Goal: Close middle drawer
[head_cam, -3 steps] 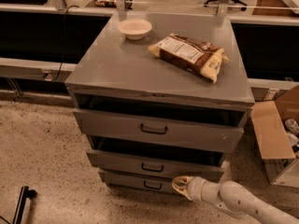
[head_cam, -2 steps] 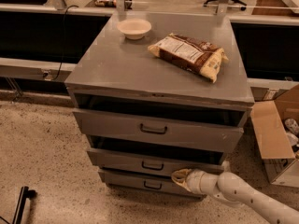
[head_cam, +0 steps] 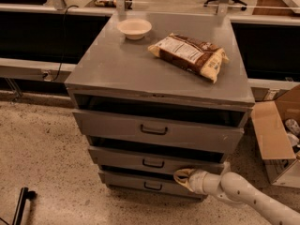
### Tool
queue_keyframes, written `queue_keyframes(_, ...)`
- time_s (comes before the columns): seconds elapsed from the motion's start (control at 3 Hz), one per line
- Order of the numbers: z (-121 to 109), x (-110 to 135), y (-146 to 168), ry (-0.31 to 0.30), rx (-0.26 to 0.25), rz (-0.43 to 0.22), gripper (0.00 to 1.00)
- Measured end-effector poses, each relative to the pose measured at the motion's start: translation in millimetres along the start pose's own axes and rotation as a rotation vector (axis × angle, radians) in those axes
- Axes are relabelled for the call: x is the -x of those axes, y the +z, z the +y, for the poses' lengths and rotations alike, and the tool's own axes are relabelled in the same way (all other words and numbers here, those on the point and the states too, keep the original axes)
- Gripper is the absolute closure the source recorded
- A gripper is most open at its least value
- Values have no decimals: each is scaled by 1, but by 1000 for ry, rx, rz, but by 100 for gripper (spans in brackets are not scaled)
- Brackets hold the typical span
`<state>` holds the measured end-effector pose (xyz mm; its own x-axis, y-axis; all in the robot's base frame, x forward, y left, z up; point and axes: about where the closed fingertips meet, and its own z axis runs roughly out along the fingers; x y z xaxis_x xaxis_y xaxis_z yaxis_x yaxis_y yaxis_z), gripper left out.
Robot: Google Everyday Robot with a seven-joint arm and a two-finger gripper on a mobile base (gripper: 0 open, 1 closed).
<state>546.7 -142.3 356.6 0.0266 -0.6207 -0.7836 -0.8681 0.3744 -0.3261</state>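
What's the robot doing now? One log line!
step: close middle drawer | drawer: open | gripper: low at its front, right of handle

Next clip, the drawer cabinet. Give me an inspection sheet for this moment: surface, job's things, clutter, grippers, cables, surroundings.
Surface: grey cabinet top, carrying two items.
Job's things: middle drawer partly open, dark gap above its front; top drawer and bottom drawer also pulled out a little.
Clutter: white bowl at the back left of the top; snack bag lying flat to its right.
Grippers: gripper low at the right end of the middle drawer's front; contact cannot be told.
Cables: black cable hanging behind the cabinet's left side.
Surroundings: open cardboard box on the speckled floor at right.
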Motion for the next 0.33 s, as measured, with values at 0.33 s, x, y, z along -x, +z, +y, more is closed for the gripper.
queue_keyframes(0.33, 29, 17, -19, 0, 48, -70, 100)
